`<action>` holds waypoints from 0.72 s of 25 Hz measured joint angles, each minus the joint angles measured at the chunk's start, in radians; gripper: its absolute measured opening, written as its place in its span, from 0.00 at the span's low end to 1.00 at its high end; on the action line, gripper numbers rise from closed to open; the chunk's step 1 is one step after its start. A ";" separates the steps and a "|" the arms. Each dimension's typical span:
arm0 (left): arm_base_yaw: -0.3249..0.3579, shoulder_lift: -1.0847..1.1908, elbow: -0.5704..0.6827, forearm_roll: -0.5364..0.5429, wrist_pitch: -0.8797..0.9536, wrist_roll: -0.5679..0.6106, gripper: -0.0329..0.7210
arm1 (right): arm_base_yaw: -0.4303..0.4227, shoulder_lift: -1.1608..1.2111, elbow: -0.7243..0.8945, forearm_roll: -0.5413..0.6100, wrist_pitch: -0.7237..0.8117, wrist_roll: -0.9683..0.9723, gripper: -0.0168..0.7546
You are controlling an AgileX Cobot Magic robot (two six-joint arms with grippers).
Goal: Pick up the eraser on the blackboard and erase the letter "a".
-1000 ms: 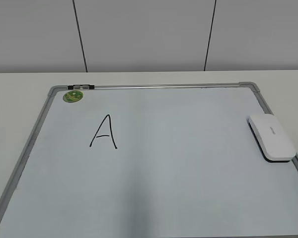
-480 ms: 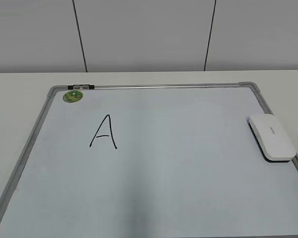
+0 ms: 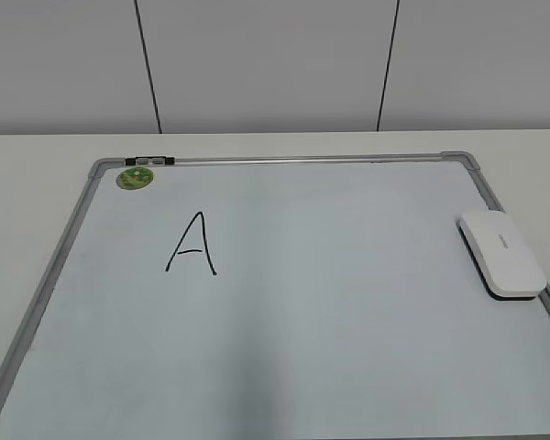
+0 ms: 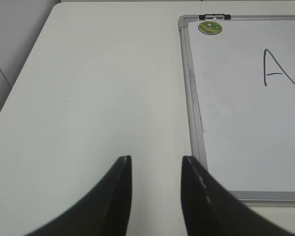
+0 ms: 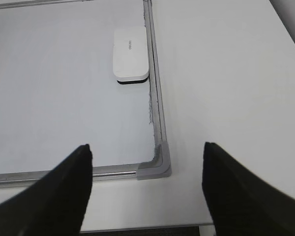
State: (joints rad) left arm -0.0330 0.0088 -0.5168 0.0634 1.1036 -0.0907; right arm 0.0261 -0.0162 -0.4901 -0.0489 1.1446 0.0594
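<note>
The white eraser lies on the whiteboard at its right edge; it also shows in the right wrist view. No small lowercase "a" shows in any view. A tall angular capital "A" in black marker stands on the board's left half, also in the left wrist view. My left gripper is open and empty over the table, left of the board's frame. My right gripper is wide open and empty above the board's near right corner, well short of the eraser.
A round green sticker and a small black clip sit at the board's far left corner. White table surrounds the board; its near edge shows in the right wrist view. A grey panelled wall stands behind.
</note>
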 joint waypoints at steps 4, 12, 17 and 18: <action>0.000 0.000 0.000 0.000 0.000 0.000 0.37 | 0.000 0.000 0.000 0.000 0.000 0.000 0.70; 0.000 0.000 0.000 0.000 0.000 0.000 0.37 | 0.000 0.000 0.000 0.000 0.000 0.000 0.70; 0.000 0.000 0.000 0.000 0.000 0.000 0.37 | 0.000 0.000 0.000 0.000 0.000 0.000 0.70; 0.000 0.000 0.000 0.000 0.000 0.000 0.37 | 0.000 0.000 0.000 0.000 0.000 0.000 0.70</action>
State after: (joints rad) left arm -0.0330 0.0088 -0.5168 0.0634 1.1036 -0.0907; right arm 0.0261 -0.0162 -0.4901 -0.0489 1.1446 0.0594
